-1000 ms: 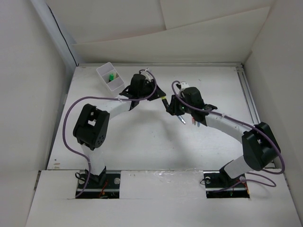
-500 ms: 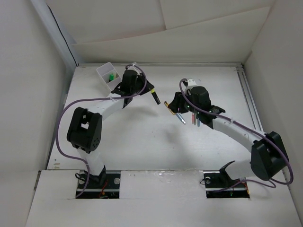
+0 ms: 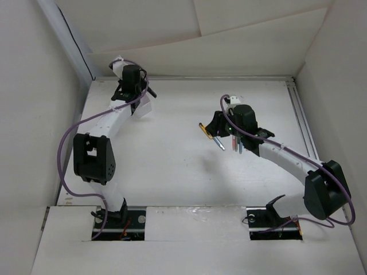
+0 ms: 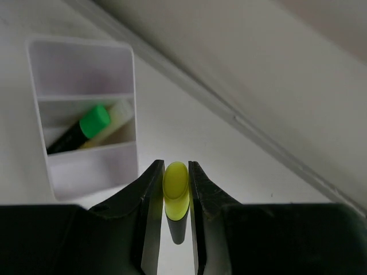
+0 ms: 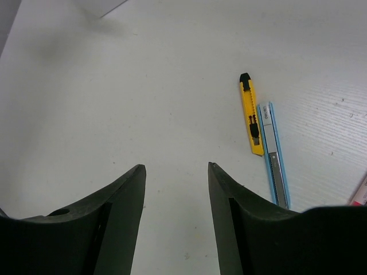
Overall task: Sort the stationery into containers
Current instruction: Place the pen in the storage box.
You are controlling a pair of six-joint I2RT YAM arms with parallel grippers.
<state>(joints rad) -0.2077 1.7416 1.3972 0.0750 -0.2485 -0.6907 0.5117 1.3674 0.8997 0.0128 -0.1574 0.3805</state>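
Yellow cutter (image 5: 250, 114) just beside blue cutter (image 5: 274, 154)

1 overhead view, 2 wrist close-ups.

A robotics lab test cell: a white table (image 3: 172, 172) boxed in by plain white board walls (image 3: 258, 34), two cabled robot arms (image 3: 92, 160) bolted at its near edge

Your left claw (image 4: 175, 169) has swung from the middle of the table (image 3: 172, 172) to its far-left corner, carrying the yellow-capped marker (image 4: 176, 189) beside the white tray (image 4: 86, 69); your right claw (image 5: 176, 167) edged slightly right.
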